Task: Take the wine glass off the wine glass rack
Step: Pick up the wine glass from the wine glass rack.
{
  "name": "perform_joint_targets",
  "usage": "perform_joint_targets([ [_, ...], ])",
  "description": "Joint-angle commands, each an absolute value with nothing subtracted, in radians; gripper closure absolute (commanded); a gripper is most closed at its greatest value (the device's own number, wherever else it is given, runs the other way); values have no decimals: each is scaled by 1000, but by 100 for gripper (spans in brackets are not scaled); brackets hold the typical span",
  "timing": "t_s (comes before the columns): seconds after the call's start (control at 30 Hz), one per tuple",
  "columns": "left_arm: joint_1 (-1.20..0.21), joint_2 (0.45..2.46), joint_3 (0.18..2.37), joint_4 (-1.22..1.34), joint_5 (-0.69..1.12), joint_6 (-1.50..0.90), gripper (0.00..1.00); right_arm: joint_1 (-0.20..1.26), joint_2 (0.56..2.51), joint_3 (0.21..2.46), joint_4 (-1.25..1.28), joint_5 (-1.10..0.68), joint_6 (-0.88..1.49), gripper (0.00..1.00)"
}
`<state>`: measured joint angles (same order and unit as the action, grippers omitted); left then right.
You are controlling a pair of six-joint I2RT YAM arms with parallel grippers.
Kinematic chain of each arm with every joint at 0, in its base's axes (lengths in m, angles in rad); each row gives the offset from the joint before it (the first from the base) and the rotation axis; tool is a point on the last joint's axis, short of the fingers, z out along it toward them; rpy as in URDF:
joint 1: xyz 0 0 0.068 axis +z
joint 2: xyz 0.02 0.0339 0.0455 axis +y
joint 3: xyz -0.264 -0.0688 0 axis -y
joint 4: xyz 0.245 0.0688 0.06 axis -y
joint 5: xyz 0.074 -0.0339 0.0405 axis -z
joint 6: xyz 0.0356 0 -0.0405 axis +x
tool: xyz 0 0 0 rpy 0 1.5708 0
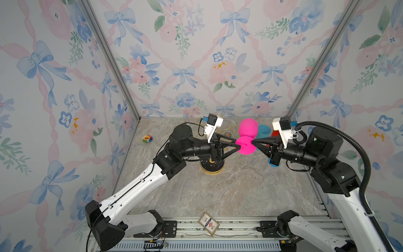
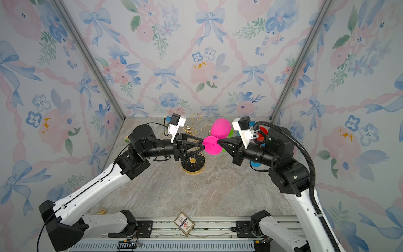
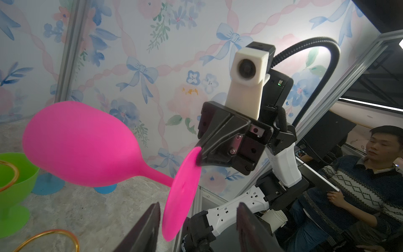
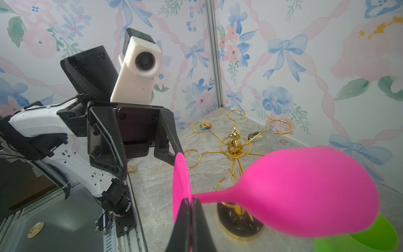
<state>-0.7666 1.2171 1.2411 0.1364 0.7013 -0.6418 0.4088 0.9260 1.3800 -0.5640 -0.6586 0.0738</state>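
Black right claw [image 4: 190, 201] is clenched on the foot of the magenta plastic wine glass [image 4: 305, 192], held sideways over the grey marble-look table [image 1: 229, 192], clear of the gold wire wine glass rack [image 4: 235, 150]. Its foot is straddled by the released left claw [image 3: 197, 206].

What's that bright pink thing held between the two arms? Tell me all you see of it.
A wine glass, opaque matte pink, plastic-looking: rounded bowl, thin stem, flat round foot. It lies sideways in the air, clear of the gold rack. The right fingers pinch the foot's edge; the left fingers stand apart around its opposite edge.
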Motion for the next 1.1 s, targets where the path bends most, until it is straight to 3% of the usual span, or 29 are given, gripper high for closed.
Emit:
perform_joint_targets([
  [0.0,-772,1221,1222,220,750,-688,46,421,900,1367,-523,-678,76,100],
  [0.17,-774,1233,1200,282,780,-733,49,421,881,1365,-514,-682,80,100],
  [0.7,-778,1261,1200,296,821,-744,75,421,861,1359,-521,-683,72,100],
  [1.07,-783,1281,1201,296,848,-735,83,422,871,1370,-558,-693,52,100],
])
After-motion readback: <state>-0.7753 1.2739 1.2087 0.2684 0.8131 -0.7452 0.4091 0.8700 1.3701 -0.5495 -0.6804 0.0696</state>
